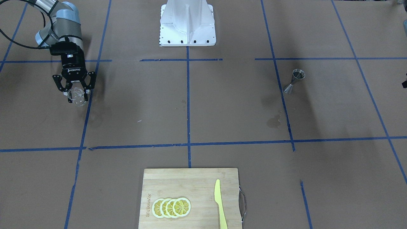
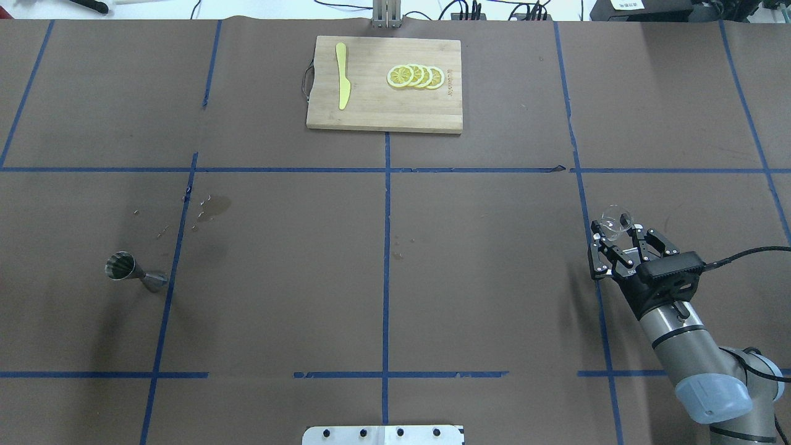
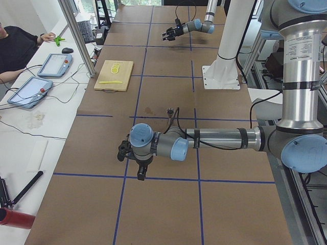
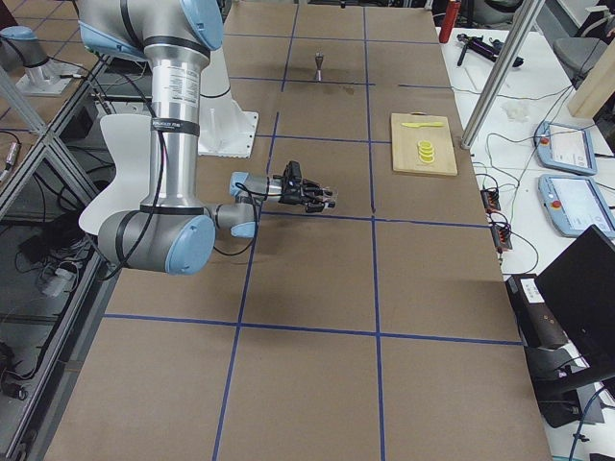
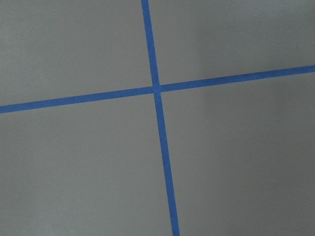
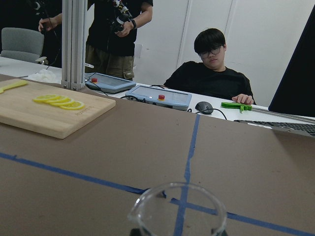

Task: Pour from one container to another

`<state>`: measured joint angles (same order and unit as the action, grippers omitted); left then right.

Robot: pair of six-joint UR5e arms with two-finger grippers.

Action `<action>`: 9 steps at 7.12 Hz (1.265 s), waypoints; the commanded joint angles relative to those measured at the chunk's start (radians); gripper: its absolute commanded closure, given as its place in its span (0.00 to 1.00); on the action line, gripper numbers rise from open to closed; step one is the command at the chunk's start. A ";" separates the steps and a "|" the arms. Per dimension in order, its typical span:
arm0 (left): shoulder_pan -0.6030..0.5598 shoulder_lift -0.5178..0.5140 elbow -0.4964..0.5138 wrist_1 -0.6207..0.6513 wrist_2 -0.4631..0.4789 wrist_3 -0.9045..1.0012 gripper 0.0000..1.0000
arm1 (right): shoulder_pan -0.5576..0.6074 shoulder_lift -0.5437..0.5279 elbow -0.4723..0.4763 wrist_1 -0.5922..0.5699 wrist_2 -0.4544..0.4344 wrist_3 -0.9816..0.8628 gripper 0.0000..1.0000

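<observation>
The clear cup [image 2: 613, 222] with a side handle hangs just above the table on the robot's right side, with my right gripper [image 2: 616, 230] shut on it. In the front-facing view the cup [image 1: 78, 98] sits between that gripper's [image 1: 77, 95] fingers. Its rim and spout [image 6: 178, 209] fill the bottom of the right wrist view. The steel hourglass jigger [image 2: 133, 272] stands upright far across the table on the robot's left side [image 1: 294, 81]. My left gripper [image 3: 142, 172] shows only in the exterior left view, well above the table and away from the jigger [image 3: 170, 111]. It is open.
A wooden cutting board [image 2: 383, 111] at the table's far edge carries a yellow knife [image 2: 342, 83] and lemon slices [image 2: 416, 76]. A wet stain [image 2: 213, 207] lies beyond the jigger. The white robot base [image 1: 187, 25] stands at the near edge. People sit behind the table [image 6: 211, 73].
</observation>
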<state>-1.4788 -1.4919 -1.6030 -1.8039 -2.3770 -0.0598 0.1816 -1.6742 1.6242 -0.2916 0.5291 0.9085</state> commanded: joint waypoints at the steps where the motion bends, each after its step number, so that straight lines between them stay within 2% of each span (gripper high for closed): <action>1: 0.000 0.001 0.000 0.000 -0.001 0.000 0.00 | -0.001 0.001 -0.006 -0.116 0.026 0.152 1.00; 5: 0.002 0.001 0.000 0.000 -0.001 0.000 0.00 | -0.001 -0.016 -0.021 -0.123 0.075 0.240 1.00; 9: 0.000 0.001 0.002 0.000 -0.001 0.000 0.00 | -0.016 -0.027 -0.023 -0.123 0.086 0.280 1.00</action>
<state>-1.4787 -1.4911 -1.6021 -1.8040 -2.3777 -0.0598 0.1726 -1.7007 1.6027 -0.4142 0.6128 1.1718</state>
